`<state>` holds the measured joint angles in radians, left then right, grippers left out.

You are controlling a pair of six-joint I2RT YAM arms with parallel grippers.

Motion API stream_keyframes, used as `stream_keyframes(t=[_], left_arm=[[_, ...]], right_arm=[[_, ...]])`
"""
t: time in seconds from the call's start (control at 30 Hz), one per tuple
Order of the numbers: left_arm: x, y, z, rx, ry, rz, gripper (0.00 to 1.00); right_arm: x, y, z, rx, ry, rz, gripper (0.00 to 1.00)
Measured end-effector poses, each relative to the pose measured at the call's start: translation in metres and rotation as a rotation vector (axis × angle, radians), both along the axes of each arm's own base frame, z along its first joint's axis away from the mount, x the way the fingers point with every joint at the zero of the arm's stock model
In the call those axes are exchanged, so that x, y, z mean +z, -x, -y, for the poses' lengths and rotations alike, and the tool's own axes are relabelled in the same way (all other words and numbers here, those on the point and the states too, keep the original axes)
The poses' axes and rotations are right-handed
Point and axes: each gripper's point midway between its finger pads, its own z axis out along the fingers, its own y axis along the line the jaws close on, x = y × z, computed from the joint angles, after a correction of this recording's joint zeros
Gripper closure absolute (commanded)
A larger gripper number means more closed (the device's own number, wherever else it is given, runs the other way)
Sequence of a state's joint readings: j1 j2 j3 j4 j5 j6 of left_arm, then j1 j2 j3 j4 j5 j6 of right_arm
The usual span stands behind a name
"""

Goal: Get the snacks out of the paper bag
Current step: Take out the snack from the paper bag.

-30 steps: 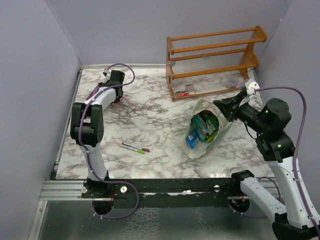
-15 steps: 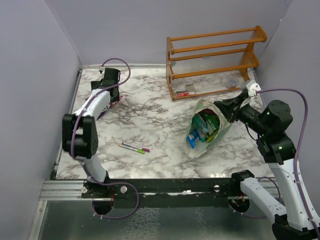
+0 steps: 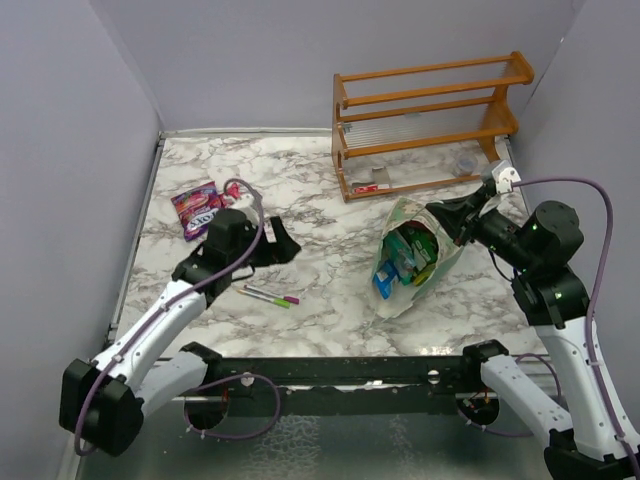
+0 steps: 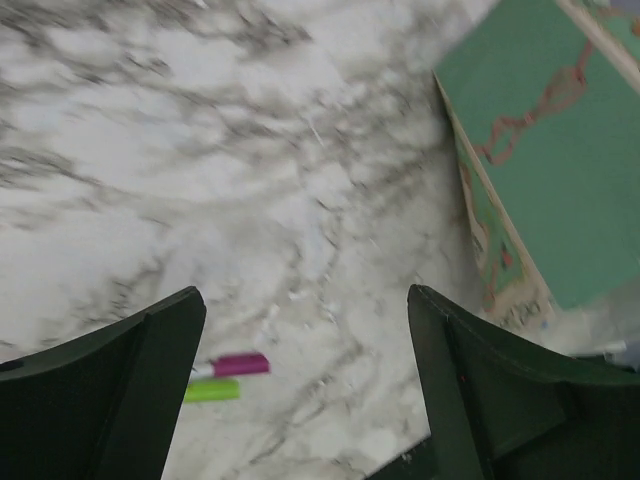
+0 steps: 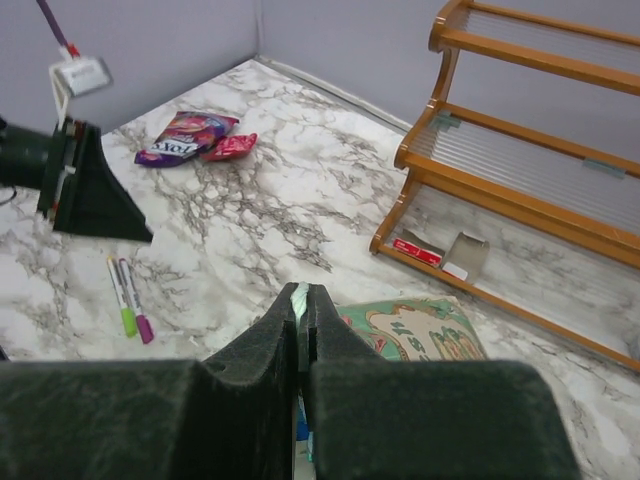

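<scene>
Left gripper (image 3: pixel 283 244) swings back from the far corner, jaws wide and empty, two snacks (image 3: pixel 197 209) already out on the desk (image 3: pixel 320 215), while right gripper (image 3: pixel 441 216) pinches the paper bag (image 3: pixel 398 304) rim with several packets (image 3: pixel 405 258) left inside.

Blurred paper bag (image 4: pixel 560 150), partly off-frame.

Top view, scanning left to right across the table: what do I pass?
purple snack packet → marker pens → paper bag. Left out as overlapping: left gripper, right gripper, wooden rack.
</scene>
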<state>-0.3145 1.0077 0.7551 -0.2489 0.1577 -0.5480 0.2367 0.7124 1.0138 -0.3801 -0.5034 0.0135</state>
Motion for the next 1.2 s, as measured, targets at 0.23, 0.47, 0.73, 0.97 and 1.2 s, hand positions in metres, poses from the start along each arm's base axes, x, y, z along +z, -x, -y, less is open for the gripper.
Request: stream_keyframes(t=[0.23,0.47,0.73,0.97,1.2], left_arm=[[0.006,0.082,0.092,-0.260,0.138,-0.013,0.23],[0.036,0.139,0.155,-0.481,0.098,0.201,0.30],[0.014,0.211,0.221,-0.950,-0.233,0.592,0.30],[-0.003,0.202,0.239,-1.195,-0.586,0.834,0.47],[-0.025,0.180,0.260,-1.368,-0.933,0.984,0.49]], right_arm=[[0.001,-0.001,-0.003,0.011,-0.017,0.003,0.99],[0.000,-0.003,-0.006,0.025,-0.029,-0.008,0.99],[0.000,-0.003,-0.006,0.025,-0.029,-0.009,0.99],[0.000,-0.002,-0.006,0.025,-0.029,-0.008,0.99],[0.002,0.001,-0.005,0.025,-0.031,0.001,0.99]])
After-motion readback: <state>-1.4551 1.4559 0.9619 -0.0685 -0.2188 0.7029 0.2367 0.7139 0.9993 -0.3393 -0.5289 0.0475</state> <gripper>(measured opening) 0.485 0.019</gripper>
